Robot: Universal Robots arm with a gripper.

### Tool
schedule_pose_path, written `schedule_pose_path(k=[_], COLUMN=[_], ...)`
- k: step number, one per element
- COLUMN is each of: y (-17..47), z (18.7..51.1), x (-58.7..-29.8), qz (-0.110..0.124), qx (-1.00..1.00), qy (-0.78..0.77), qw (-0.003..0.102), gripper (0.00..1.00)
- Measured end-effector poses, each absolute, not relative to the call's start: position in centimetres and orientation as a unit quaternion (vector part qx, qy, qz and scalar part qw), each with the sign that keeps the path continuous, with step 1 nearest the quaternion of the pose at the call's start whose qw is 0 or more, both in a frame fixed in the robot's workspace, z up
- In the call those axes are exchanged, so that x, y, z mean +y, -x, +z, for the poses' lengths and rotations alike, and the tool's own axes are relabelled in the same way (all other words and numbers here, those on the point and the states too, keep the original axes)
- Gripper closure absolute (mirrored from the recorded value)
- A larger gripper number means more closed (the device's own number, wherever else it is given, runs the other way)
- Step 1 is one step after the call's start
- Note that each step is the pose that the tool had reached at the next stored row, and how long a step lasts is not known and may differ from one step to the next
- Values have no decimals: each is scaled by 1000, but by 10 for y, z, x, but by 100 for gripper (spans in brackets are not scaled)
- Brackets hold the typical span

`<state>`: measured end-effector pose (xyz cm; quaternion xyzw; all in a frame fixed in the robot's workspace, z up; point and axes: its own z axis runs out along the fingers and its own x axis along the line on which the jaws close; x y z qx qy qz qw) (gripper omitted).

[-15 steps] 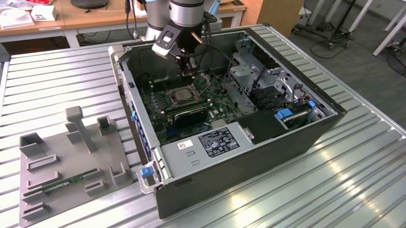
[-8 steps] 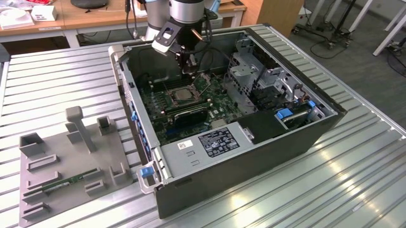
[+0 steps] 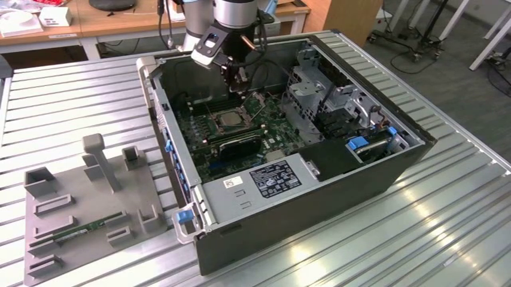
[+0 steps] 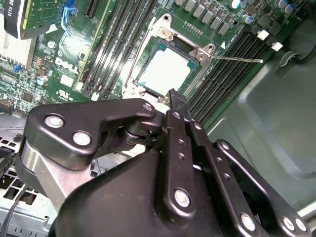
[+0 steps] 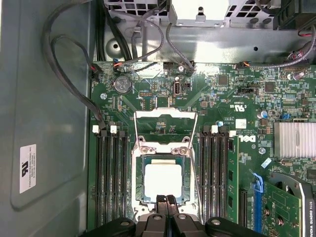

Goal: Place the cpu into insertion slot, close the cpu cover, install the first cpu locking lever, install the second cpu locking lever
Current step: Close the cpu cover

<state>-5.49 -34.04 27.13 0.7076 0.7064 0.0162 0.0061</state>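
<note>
The arm's black linkage cuts off the near edge of the insertion slot (image 5: 137, 170) in both wrist views, so I cannot tell whether the fingers (image 5: 161, 203) touch that edge. In the exterior view the arm partly blocks the middle of the far wall of the open computer case (image 3: 319, 197), which lies on a ribbed metal surface (image 3: 80, 89).

In the first wrist view the two fingers are pressed together tip to tip with nothing between them. The cpu (image 5: 163, 180) lies just beyond those tips, seated flat in the insertion slot on the green board, between two banks of long black memory slots (image 5: 111, 177).

The cpu is a small square with a pale, shiny metal face and a thin green border. The cpu cover (image 5: 166, 114), a thin silvery frame, is swung open on the side of the slot away from the fingers, and the board shows through its cutout. In the second wrist view a thin wire lever (image 4: 237, 59) sticks out from one corner of the slot.
</note>
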Motion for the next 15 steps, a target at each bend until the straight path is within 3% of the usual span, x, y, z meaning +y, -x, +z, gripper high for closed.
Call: schedule_pose_path(k=[15], y=[48], z=[272], x=[-340], qz=[16], qx=[706], qy=[-708], qw=[6], gripper=[89])
